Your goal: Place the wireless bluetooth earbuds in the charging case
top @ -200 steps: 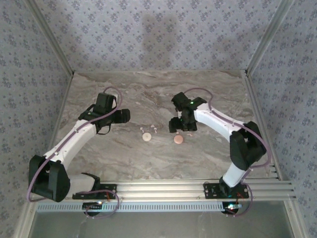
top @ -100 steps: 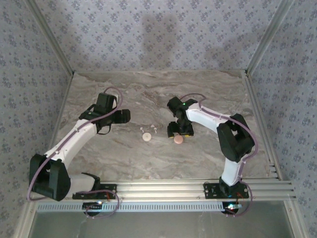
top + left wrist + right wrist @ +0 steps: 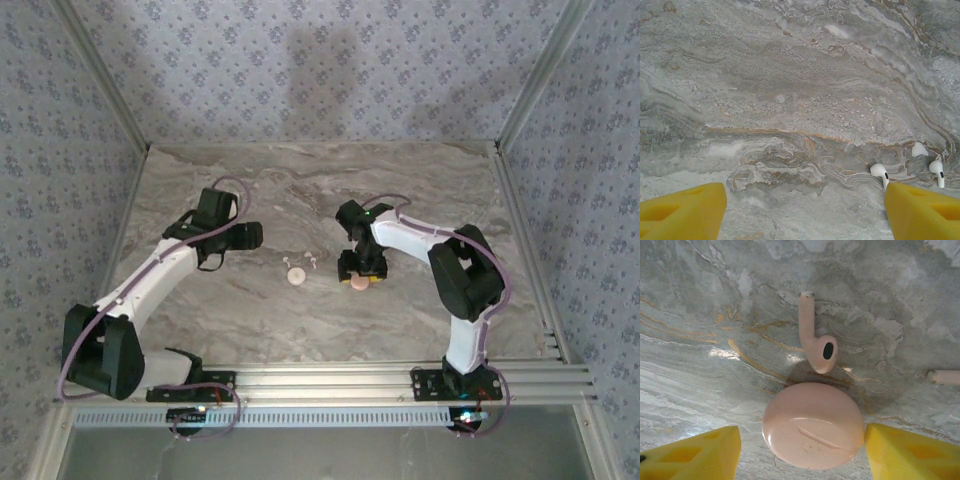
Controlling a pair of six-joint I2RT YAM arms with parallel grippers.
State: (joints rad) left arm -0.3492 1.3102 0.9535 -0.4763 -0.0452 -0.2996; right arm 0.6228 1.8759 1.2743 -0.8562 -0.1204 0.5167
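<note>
from above, the left gripper (image 3: 243, 236) hangs over the marble table (image 3: 200, 185), well apart from the small things at its centre. its jaws stand released. a white earbud (image 3: 290, 263) and a second white earbud (image 3: 313, 260) lie side by side on the marble between the two arms. the left pinkish disc (image 3: 295, 277) sits just beside them on the side nearer the bases. the right gripper (image 3: 360, 274) points down over the right pinkish disc (image 3: 359, 286), which lies well apart from the left one.

in the left wrist view, the yellow fingertips (image 3: 682, 212) sit far apart at the bottom corners with bare marble between them, so this gripper is spread and holds nothing. both white earbuds lie low on the right of the view, just beyond one fingertip, with their stems toward the camera.

in the right wrist view, the right pinkish disc lies flat between the yellow pads (image 3: 690, 452) and shows a faint seam line on top. one pad is at the disc's edge and the other stands off it with a gap, so the jaws are spread around the disc, not clamped on it. a stemmed earbud (image 3: 815, 342), pinkish in this view, lies just beyond the disc with its stem pointing away. whether it touches the disc i cannot tell. another stem tip (image 3: 944, 376) shows at the edge of the view.
</note>
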